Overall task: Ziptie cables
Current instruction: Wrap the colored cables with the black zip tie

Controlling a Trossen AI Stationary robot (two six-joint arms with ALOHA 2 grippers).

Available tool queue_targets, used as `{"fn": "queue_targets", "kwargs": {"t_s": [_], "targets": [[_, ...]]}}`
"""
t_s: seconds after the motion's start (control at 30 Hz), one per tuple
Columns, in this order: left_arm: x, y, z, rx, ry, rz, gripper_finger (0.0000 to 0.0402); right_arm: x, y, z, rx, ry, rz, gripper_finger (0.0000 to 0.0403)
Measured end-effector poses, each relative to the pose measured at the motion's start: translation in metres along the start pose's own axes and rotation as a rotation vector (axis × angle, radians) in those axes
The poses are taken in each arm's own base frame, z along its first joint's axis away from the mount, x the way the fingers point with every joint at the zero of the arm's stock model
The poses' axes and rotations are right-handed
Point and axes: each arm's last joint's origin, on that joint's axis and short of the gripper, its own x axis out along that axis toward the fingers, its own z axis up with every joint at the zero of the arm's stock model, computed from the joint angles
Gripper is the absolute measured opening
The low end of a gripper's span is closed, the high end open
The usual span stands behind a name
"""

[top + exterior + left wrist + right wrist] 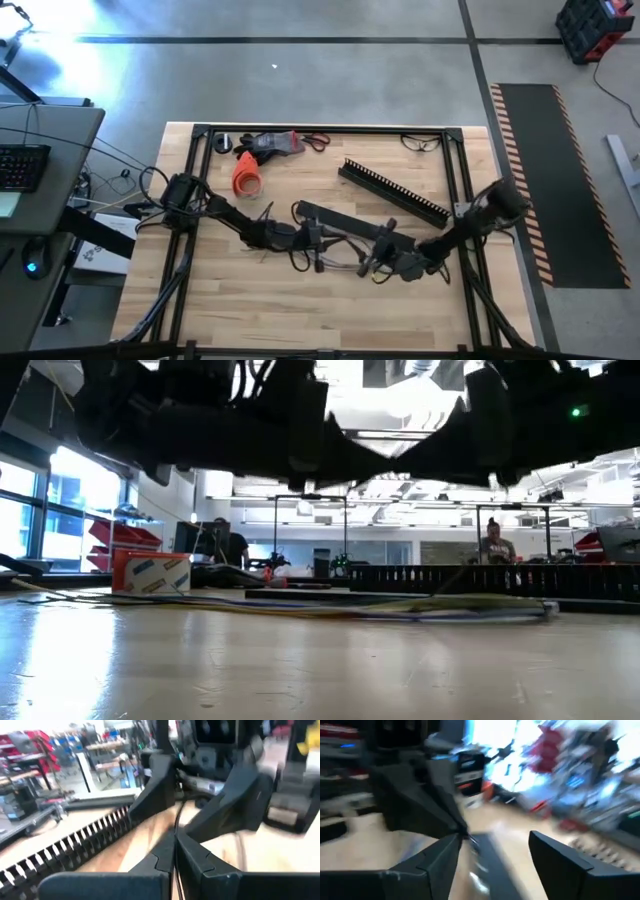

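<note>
— Start at the left. What is the left claw (318, 237) doing?

— It sits low over the middle of the table (200, 300), fingers pressed together. In its own wrist view a thin dark strip runs up from between the fingertips (175, 851), so it is closed on what looks like a zip tie.

— Where do the cables lie?

— They lie flat on the table beneath both claws, a loose bunch of thin strands along the wood. From table height they show as a flat, pale streak across the boards (400, 606).

— What else is near the left claw?

— A flat black bar (345, 220) lies just behind it, running toward the right. Farther back and to the left are an orange roll (246, 175) and a red and black tool (270, 143).

— And moving right?

— The black toothed channel (395, 190) lies slanted behind both claws, well apart from the cables. A pair of glasses (422, 142) rests at the far edge.

— The right claw?

— The right claw (375, 260) is just beside the left one, above the cables. Its wrist view shows its fingers (445, 857) spread, with a clear gap between them.
</note>
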Motion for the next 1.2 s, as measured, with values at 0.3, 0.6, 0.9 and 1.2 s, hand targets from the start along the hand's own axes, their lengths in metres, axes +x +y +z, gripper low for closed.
{"fn": "queue_targets", "kwargs": {"t_s": [0.3,0.6,0.9,1.2], "targets": [[0.005,0.0,0.001,0.026,0.107,0.02,0.0,0.01,-0.015,-0.022,0.12,0.287,0.089,0.0218],[0.004,0.0,0.032,0.087,0.24,0.105,0.0,0.011,-0.014,-0.01,0.02,0.228,0.136,0.0216],[-0.025,0.007,0.092,0.076,0.268,0.164,0.0,-0.003,-0.031,0.017,-0.002,0.303,0.179,0.0227],[-0.041,0.006,0.134,0.061,0.384,0.124,0.0,-0.033,-0.027,0.035,-0.27,0.364,0.438,0.0269]]}}
